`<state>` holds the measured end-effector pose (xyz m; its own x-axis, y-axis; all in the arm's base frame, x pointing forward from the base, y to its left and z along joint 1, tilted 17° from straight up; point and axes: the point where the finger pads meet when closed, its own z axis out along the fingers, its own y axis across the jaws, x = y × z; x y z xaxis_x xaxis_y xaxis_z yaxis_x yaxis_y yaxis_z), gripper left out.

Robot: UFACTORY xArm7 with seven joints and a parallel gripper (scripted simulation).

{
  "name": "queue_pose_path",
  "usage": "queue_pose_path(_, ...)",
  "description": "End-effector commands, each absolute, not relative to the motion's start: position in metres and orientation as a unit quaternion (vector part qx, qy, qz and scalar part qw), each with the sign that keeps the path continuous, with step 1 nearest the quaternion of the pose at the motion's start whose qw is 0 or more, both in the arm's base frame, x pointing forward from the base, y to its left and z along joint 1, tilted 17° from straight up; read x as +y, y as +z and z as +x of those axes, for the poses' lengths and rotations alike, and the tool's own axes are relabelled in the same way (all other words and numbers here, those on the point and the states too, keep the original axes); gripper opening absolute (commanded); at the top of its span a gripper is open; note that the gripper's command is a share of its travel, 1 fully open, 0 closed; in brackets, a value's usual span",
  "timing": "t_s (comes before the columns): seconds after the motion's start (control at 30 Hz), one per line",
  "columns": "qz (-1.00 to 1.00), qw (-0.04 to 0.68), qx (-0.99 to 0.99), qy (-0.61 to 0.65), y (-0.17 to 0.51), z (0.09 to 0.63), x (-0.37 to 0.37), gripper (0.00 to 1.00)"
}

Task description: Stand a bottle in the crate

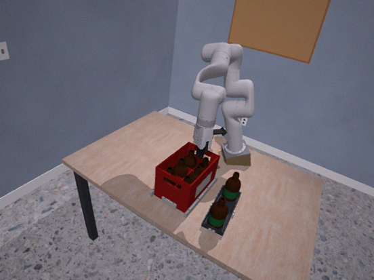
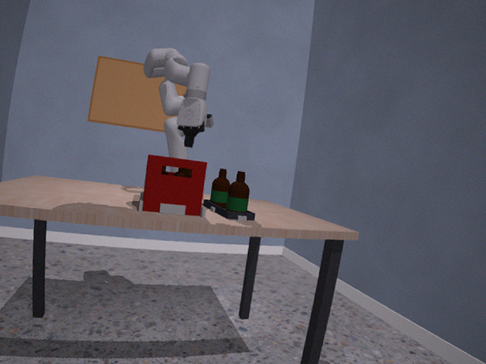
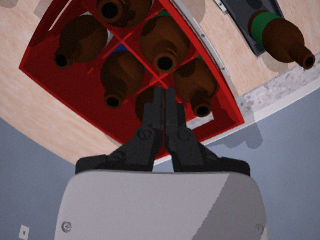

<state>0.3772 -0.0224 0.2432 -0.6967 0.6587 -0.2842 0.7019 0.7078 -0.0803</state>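
The red crate (image 1: 174, 190) (image 2: 174, 188) (image 3: 74, 94) stands level on the table with several brown bottles upright in its cells, such as one in the left row (image 1: 180, 168) (image 3: 123, 0). My gripper (image 1: 201, 153) (image 2: 188, 142) (image 3: 163, 100) is shut and empty. It hangs a little above the crate's rear cell, where a bottle top is partly hidden behind the fingers. The dark tray (image 1: 220, 231) (image 2: 229, 213) lies right of the crate. Two green-labelled bottles stand upright on it, the far bottle (image 1: 232, 186) (image 2: 219, 187) and the near bottle (image 1: 218, 211) (image 2: 237, 192) (image 3: 283, 36).
The arm's base sits on a wooden block (image 1: 236, 156) behind the crate and tray. White brackets (image 1: 169, 201) lie around the crate's foot. The table's front edge is close to the crate and tray.
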Motion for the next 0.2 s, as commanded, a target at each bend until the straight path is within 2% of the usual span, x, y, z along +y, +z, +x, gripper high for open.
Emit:
queue_pose_path(0.0,0.371,0.12,0.916,-0.091,0.2448,0.3781,-0.022,0.0)
queue_pose_path(0.17,0.371,0.12,0.916,-0.091,0.2448,0.3781,-0.022,0.0)
